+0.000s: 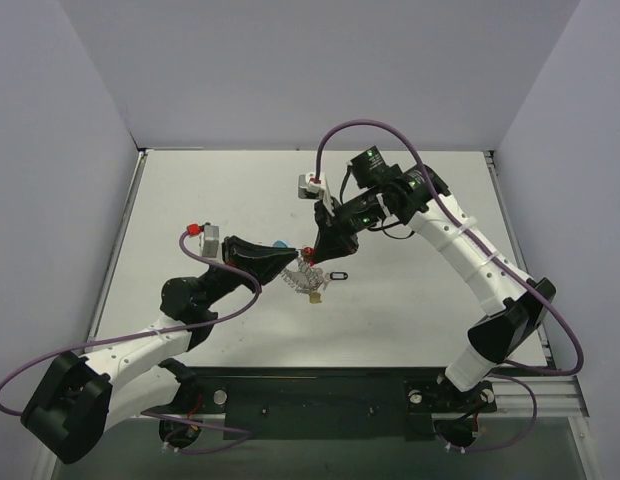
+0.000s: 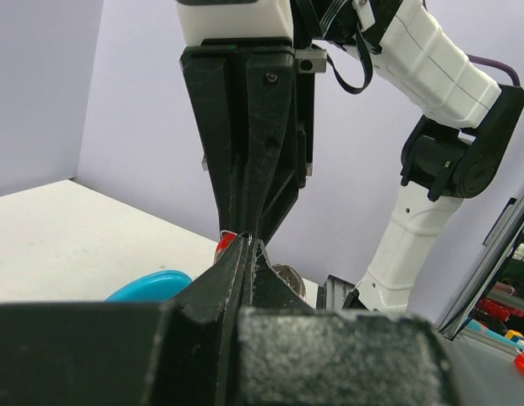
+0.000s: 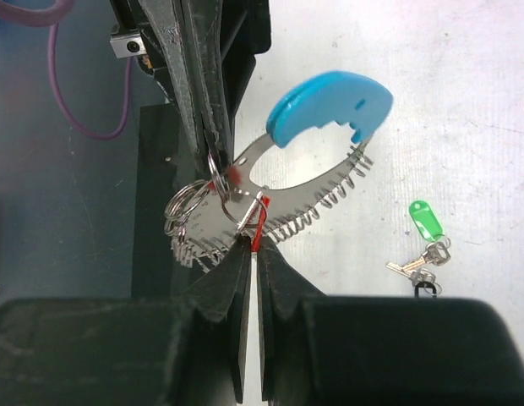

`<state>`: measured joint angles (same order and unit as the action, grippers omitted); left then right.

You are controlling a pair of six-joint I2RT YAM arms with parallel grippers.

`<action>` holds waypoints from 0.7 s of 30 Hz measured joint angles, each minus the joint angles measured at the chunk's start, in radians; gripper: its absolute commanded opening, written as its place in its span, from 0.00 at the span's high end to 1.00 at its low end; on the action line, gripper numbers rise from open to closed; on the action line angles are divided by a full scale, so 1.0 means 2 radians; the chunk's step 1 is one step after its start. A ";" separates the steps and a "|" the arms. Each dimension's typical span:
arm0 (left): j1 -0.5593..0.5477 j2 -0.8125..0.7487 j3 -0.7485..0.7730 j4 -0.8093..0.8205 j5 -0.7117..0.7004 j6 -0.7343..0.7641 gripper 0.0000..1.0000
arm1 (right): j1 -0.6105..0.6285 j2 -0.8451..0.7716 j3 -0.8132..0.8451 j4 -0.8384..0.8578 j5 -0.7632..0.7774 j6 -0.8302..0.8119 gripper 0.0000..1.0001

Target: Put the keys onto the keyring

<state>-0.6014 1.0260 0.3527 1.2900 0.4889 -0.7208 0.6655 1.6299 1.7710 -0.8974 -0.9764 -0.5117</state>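
**A:** Where's the keyring (image 3: 300, 184) at?

**B:** Middle of the right wrist view. The left fingers (image 3: 210, 139) come down from the top, clamped shut on its metal rings, with the blue tag (image 3: 330, 106) at the upper right.

**A:** And the right fingers (image 3: 248, 258)?

**B:** Closed tight too, pinching the red-tagged key (image 3: 259, 225) right at the keyring's lower edge. The green-tagged key (image 3: 424, 222) lies on the desk (image 3: 465, 127) at the right, with the black-tagged key (image 3: 424, 292) just below it.
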 measured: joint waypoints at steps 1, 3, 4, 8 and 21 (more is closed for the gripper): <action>0.000 0.000 -0.001 0.000 0.001 0.000 1.00 | -0.003 -0.002 0.000 0.000 0.000 0.000 1.00; 0.000 0.001 -0.002 0.000 0.001 0.000 1.00 | -0.006 -0.009 0.000 0.000 -0.001 0.001 0.79; 0.000 0.001 -0.002 0.000 0.001 0.000 1.00 | -0.008 -0.012 0.000 0.000 -0.002 0.001 0.67; 0.000 0.001 -0.002 0.000 0.002 0.002 1.00 | -0.005 -0.022 -0.008 0.000 -0.003 0.003 0.57; 0.007 -0.061 0.002 -0.111 -0.012 0.068 1.00 | -0.083 -0.078 -0.092 0.006 0.028 -0.014 0.53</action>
<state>-0.5869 0.9035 0.3565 1.0683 0.4656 -0.5850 0.4995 1.4734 1.5867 -0.8852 -0.9199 -0.5396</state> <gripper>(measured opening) 0.017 0.455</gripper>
